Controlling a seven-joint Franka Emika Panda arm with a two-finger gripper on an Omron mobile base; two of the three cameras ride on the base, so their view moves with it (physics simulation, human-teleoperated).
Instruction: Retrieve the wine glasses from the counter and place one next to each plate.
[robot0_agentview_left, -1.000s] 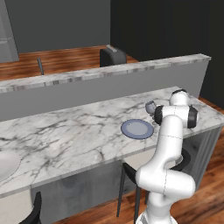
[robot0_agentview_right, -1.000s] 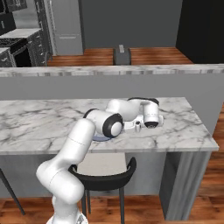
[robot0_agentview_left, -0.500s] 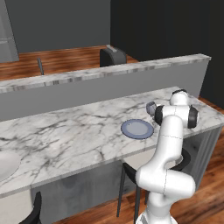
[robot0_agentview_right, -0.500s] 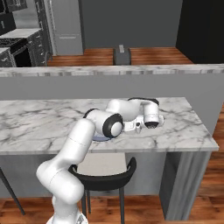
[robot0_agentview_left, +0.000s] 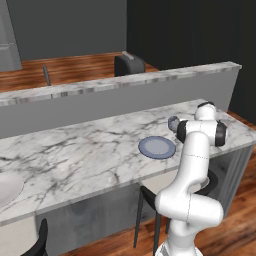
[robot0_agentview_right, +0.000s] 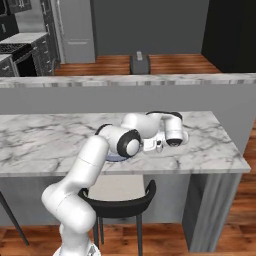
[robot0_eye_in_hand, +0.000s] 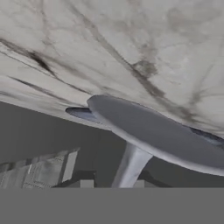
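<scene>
1. Wine glass (robot0_eye_in_hand: 131, 164): stem rises between the gripper (robot0_eye_in_hand: 111, 183) fingertips; round foot (robot0_eye_in_hand: 162, 135) sits close over the marble bar top (robot0_agentview_left: 75, 155).
2. Gripper: pinching the glass stem.
3. Plate (robot0_agentview_left: 157, 147): rests on the bar, just left of the held glass (robot0_agentview_left: 173, 122).

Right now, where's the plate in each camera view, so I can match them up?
Left base view: plate right of centre on the marble, left of the white arm.
Right base view: a bluish sliver under the arm's elbow.
Hand view: probably the blue sliver left of the wine glass foot.
Shared landmark: the counter's front edge.
</scene>
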